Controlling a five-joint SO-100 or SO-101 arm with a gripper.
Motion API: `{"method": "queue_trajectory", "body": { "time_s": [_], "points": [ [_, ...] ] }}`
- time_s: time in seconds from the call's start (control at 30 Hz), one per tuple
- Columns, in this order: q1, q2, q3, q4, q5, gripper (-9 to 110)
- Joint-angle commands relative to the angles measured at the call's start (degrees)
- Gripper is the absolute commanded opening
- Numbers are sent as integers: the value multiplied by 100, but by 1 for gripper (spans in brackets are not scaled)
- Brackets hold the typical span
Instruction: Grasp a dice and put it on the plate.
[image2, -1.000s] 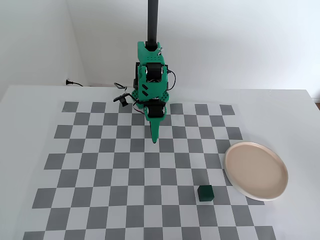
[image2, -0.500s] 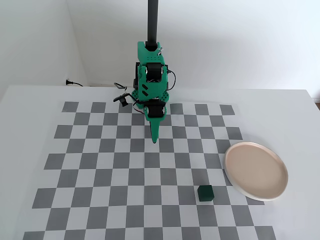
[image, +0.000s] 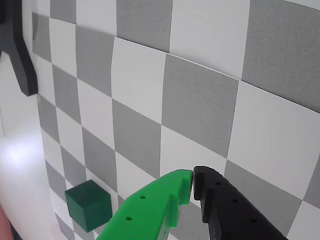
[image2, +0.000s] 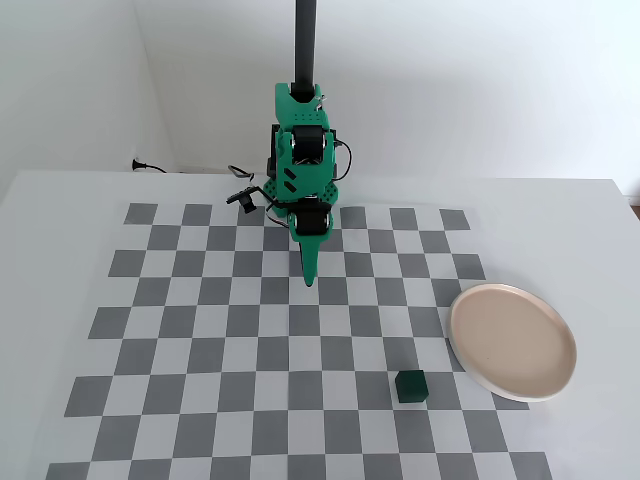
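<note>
Dice (image2: 411, 386) sits on the checkered mat (image2: 200, 330) near its front edge, just left of the plate (image2: 512, 342) in the fixed view. Gripper (image: 193, 181) hangs near the back edge, fingertips pressed together, holding nothing.

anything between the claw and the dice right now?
Nothing. In the fixed view, only bare checkered mat lies between the claw and the dice; the plate sits off to the right of that stretch.

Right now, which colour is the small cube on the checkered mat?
Dark green cube, plain faces; clearest in the wrist view.
</note>
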Motion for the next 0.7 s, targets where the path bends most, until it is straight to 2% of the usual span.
{"method": "queue_trajectory", "body": {
  "time_s": [0.0,0.4,0.67],
  "points": [
    [35,70,-97,-79,26,-4],
    [149,79,-88,-220,132,-4],
    [457,88,-105,-756,-1028,-4]
  ]
}}
